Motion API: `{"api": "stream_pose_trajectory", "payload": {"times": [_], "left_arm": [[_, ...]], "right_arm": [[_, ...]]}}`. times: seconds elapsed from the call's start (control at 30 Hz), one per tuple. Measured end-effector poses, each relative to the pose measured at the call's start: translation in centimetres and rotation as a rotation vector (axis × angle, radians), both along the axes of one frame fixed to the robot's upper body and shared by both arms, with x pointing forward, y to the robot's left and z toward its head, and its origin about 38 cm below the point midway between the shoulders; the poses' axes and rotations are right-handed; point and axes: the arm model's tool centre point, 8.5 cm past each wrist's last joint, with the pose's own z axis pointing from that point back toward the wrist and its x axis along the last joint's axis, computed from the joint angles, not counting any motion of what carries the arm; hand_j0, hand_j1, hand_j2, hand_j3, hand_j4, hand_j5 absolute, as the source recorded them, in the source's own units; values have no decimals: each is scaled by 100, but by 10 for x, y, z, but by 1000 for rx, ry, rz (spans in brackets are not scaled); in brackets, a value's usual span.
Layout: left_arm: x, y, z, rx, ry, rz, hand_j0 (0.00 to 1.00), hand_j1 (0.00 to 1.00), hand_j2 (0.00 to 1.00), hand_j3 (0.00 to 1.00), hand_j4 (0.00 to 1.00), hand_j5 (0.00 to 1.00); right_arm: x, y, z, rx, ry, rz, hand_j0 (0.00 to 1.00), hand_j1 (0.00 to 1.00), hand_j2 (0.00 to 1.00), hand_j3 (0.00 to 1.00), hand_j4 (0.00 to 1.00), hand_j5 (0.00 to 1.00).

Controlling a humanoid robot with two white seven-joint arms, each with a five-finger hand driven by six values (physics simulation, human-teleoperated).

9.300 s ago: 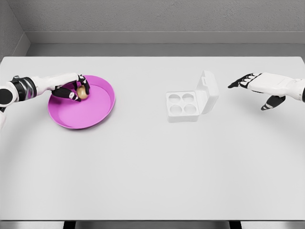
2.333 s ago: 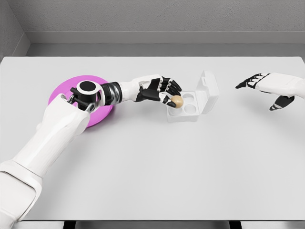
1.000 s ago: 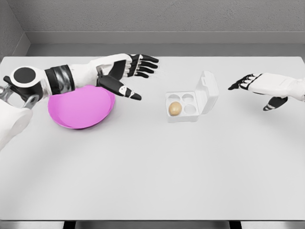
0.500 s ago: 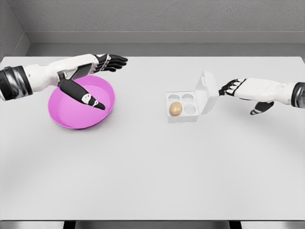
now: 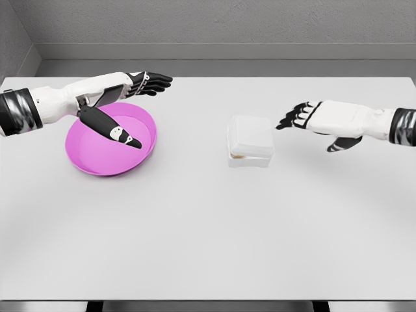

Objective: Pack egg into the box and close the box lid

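Head view of a white table (image 5: 208,227) against a grey wall. Near centre, slightly right: white egg box (image 5: 250,141) with lid lowered over the base, a thin sliver of tan egg (image 5: 238,156) just visible under the lid's front-left edge, placing the egg inside the box at its near-left compartment. Whether the lid is fully latched cannot be told. To the right of the box: right hand (image 5: 311,117), arm entering from the right edge, fingers spread and extended toward the box, fingertips close beside its upper right corner but apart from it, holding nothing. At left: shallow pink plate (image 5: 146,146), nothing visible inside it. Above the plate's far rim: left hand (image 5: 123,97), arm entering from the left edge, fingers stretched out and relaxed, thumb pointing down over the plate's interior, holding nothing. Box and plate well apart on the table.
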Motion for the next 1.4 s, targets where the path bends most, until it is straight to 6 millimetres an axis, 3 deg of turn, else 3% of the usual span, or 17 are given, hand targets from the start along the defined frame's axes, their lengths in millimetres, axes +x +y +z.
{"api": "stream_pose_trajectory", "payload": {"times": [0.1,0.23,1.4], "left_arm": [[0,0,0,0,0,1,100,100,100,100,100,100],[0,0,0,0,-1,1,100,100,100,100,100,100],[-6,1,-3,-42,-66,-44,100,100,100,100,100,100]], "right_arm": [[0,-27,8,19,-22,-73,100,100,100,100,100,100],[3,-42,23,31,-57,-116,100,100,100,100,100,100],[5,-73,20,9,-42,-200,100,100,100,100,100,100]]}}
